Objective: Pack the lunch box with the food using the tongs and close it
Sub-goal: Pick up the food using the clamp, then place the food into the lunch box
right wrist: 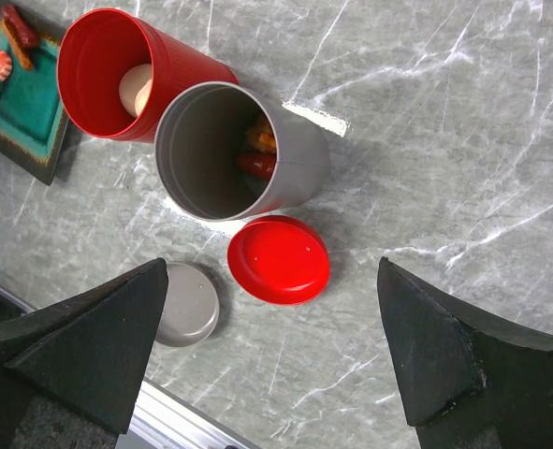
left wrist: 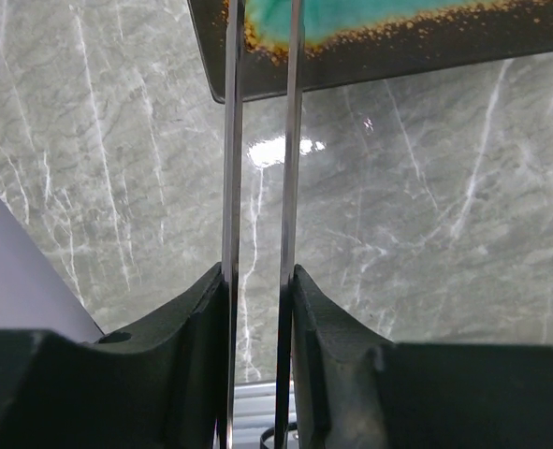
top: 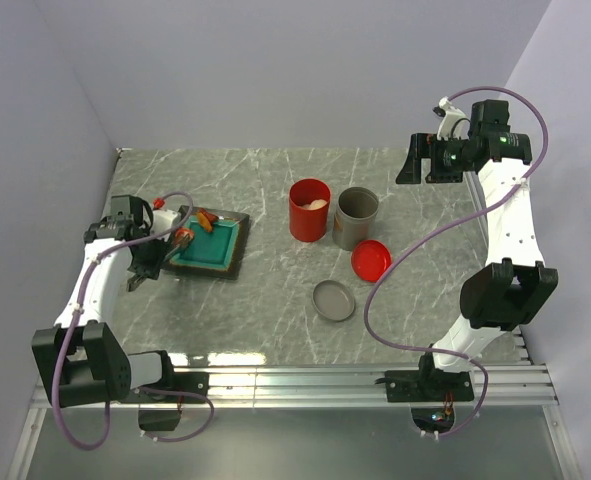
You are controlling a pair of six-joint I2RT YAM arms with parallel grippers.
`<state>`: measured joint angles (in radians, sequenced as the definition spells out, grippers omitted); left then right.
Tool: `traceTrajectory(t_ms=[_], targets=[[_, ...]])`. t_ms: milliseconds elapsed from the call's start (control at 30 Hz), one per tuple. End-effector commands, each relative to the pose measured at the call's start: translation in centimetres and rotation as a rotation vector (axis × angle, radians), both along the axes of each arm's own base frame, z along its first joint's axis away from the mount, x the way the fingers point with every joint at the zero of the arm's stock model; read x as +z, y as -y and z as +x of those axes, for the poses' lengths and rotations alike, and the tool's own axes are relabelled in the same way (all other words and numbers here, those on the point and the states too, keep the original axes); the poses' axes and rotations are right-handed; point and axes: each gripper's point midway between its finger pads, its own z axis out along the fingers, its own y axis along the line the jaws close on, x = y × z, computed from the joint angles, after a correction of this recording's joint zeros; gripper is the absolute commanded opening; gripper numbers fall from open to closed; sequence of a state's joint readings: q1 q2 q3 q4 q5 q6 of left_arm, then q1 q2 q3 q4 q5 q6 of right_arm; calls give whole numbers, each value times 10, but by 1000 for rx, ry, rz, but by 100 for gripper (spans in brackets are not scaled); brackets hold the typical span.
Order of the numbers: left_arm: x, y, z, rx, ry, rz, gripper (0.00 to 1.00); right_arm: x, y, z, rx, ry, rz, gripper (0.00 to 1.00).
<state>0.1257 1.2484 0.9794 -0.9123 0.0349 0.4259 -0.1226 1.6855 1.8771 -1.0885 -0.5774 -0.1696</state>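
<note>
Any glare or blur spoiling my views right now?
Top external: a bright reflection band on the table at its near edge. Left wrist: a small glare patch below the tray, tongs sharp. Right wrist: a white glint beside the grey can; lunch box interior clearly lit.

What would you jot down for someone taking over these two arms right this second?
Left gripper: shut on the tongs, whose tips reach the tray.
Right gripper: open, raised at the far right, holding nothing.
Lunch box: upright, open, two beige balls inside. Its red lid lies on the table beside the grey cup.
Done: two balls packed.
Left: orange and red food sits on the tray; tong it in, then put the lid on.
</note>
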Motion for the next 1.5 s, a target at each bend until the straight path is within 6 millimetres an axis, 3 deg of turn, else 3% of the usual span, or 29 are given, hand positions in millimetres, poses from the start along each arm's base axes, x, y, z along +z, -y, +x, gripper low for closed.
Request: traceTrajectory(t_ms=[0,233,367,400,467,500,567,600,733,800,833,867,933,1100,1333,1467], targets=[[27,7,8,1,71,-37,26,8,-1,-2,10,19,8,100],[71,20,11,-21,154,-96,15,8,-3,-2,16,19,15,100],[97,49,23,-99,204,-150,9,9,-4,-1,17,19,23,100],[115,59,32,-126,251,-167,9,10,-4,0,18,22,24,100],[126,91,42,-195,258,-213,7,11,-4,1,14,25,24,100],[147,103,51,-222,309,-232,6,12,-4,1,15,28,24,100],[157,142,59,-298,307,-299,6,12,-4,1,15,26,22,100],[176,157,67,-333,356,-330,6,11,-3,1,13,24,21,100],[190,221,86,-495,345,-475,5,11,-2,1,6,25,16,100],[203,242,94,-541,378,-501,6,12,-2,1,4,28,14,100],[197,261,98,-579,359,-514,5,13,-1,2,1,30,10,100],[204,270,101,-604,369,-528,6,13,1,2,-4,28,3,100],[194,290,104,-631,329,-554,5,15,2,1,-9,35,-6,100],[190,330,99,-712,299,-613,6,17,2,2,-16,38,-5,100],[158,351,92,-745,218,-590,10,17,4,4,-23,37,-6,100],[152,353,95,-740,213,-572,32,17,4,4,-25,36,-10,100]])
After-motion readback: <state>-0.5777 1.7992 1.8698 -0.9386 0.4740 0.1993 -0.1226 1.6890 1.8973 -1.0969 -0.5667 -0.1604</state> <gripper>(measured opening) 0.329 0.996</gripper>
